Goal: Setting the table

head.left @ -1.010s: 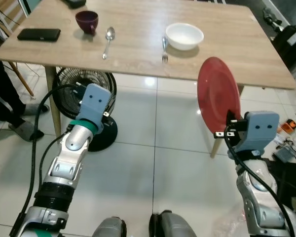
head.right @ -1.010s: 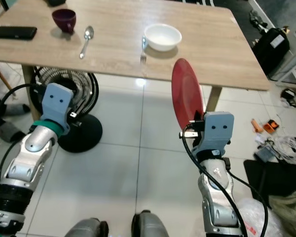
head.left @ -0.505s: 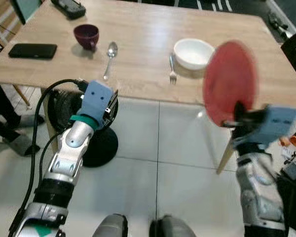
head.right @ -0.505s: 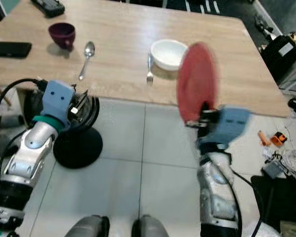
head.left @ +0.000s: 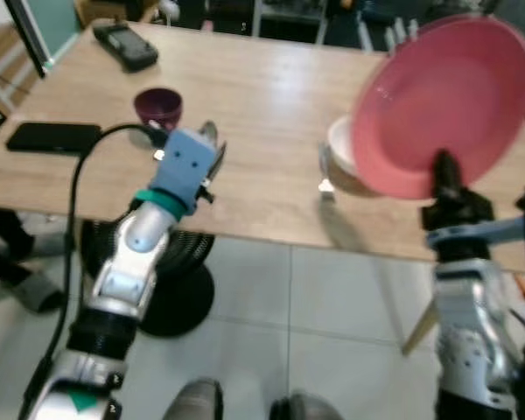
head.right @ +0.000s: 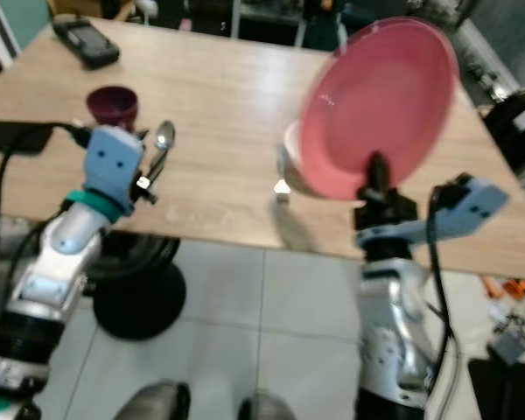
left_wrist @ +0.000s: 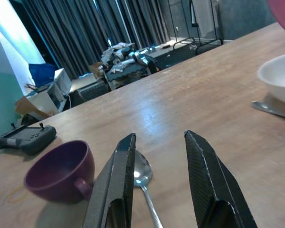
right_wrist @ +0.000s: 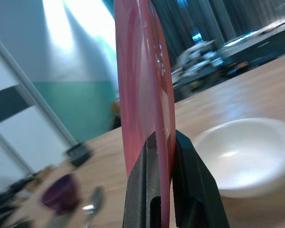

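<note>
While setting the desk (head.left: 262,114) | right tool (right_wrist: 164,156) pinches red plate (head.left: 442,101) by its rim, upright above bowl (left_wrist: 278,76), likely for clearance | left tool (left_wrist: 156,161) spread over spoon (left_wrist: 143,178).

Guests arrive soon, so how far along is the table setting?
Already on the wooden table: white bowl, fork, spoon and purple cup. In hand: the right gripper is shut on the red plate's rim, holding it tilted above the table by the bowl. Left: setting the plate down flat. The left gripper is open above the spoon.
</note>
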You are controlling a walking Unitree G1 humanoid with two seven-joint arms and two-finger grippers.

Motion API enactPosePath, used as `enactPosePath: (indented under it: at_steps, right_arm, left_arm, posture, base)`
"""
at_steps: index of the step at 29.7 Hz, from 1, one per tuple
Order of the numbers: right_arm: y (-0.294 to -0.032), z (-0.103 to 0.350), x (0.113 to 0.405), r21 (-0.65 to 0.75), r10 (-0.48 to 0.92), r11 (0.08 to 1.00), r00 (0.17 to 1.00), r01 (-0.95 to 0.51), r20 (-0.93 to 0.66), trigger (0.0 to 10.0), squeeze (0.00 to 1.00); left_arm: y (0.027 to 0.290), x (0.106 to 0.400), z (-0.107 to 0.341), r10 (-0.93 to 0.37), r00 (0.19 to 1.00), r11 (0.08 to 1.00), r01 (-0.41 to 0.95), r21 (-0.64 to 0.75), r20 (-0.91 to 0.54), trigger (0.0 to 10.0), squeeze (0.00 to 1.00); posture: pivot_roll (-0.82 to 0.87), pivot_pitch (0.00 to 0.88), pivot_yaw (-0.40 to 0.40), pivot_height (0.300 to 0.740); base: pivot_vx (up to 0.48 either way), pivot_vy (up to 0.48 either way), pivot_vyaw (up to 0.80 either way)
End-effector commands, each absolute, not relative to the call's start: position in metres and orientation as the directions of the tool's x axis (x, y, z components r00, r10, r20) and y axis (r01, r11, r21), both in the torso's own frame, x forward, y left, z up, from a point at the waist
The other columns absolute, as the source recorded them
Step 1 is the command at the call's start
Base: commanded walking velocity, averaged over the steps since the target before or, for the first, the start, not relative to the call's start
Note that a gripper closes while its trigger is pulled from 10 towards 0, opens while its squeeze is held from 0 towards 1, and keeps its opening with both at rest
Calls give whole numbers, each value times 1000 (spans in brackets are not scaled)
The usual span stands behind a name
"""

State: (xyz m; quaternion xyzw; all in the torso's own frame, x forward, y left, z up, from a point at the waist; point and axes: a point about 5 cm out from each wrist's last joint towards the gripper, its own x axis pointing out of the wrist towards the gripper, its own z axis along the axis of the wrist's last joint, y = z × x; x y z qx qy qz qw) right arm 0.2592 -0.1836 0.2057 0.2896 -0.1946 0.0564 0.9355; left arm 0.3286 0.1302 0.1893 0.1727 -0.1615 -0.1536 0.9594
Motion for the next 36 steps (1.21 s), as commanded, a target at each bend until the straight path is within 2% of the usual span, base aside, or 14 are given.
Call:
enactPosePath:
  at_steps: [1, 6, 8, 9, 12, 17, 24, 33, 36]
  right_arm:
    - [-184, 212, 255, 537, 0, 806, 907, -250, 422, 10000, 0]
    - [-173, 218, 255, 576, 71, 740, 892, -347, 446, 10000, 0]
    - [-164, 223, 251, 609, 138, 658, 866, -443, 480, 10000, 0]
    - [-164, 223, 251, 609, 138, 658, 866, -443, 480, 10000, 0]
    - [-155, 227, 244, 637, 212, 558, 833, -533, 511, 10000, 0]
    - [-145, 225, 238, 631, 298, 506, 806, -588, 512, 10000, 0]
    - [-140, 220, 238, 612, 346, 540, 815, -578, 465, 10000, 0]
    - [-144, 193, 246, 574, 374, 690, 896, -441, 239, 10000, 0]
    - [-142, 189, 246, 572, 387, 695, 897, -436, 214, 10000, 0]
  left_arm:
    - [125, 327, 186, -365, 898, 887, 254, 386, 247, 10000, 0]
    - [125, 326, 185, -372, 896, 880, 256, 400, 244, 10000, 0]
    - [124, 324, 184, -385, 891, 872, 264, 412, 243, 10000, 0]
    - [124, 324, 184, -385, 891, 872, 264, 412, 243, 10000, 0]
    - [123, 321, 181, -399, 886, 866, 280, 415, 235, 10000, 0]
    - [121, 320, 180, -404, 885, 865, 288, 410, 233, 10000, 0]
    - [121, 320, 181, -407, 883, 865, 290, 409, 233, 10000, 0]
    - [121, 320, 176, -407, 889, 867, 305, 394, 209, 10000, 0]
    - [123, 319, 173, -401, 895, 872, 308, 380, 196, 10000, 0]
  posture:
    - [47, 16, 12, 740]
    - [50, 18, 12, 740]
    - [50, 18, 12, 740]
    - [50, 18, 12, 740]
    - [50, 18, 12, 740]
    - [54, 20, 9, 740]
    - [52, 20, 9, 740]
    - [51, 25, 9, 740]
    - [52, 26, 9, 740]
  base:
    - [409, 0, 0]
    - [210, 0, 0]
    - [0, 0, 0]
    - [0, 0, 0]
    - [0, 0, 0]
    - [0, 0, 0]
    - [0, 0, 0]
    - [0, 0, 0]
    - [0, 0, 0]
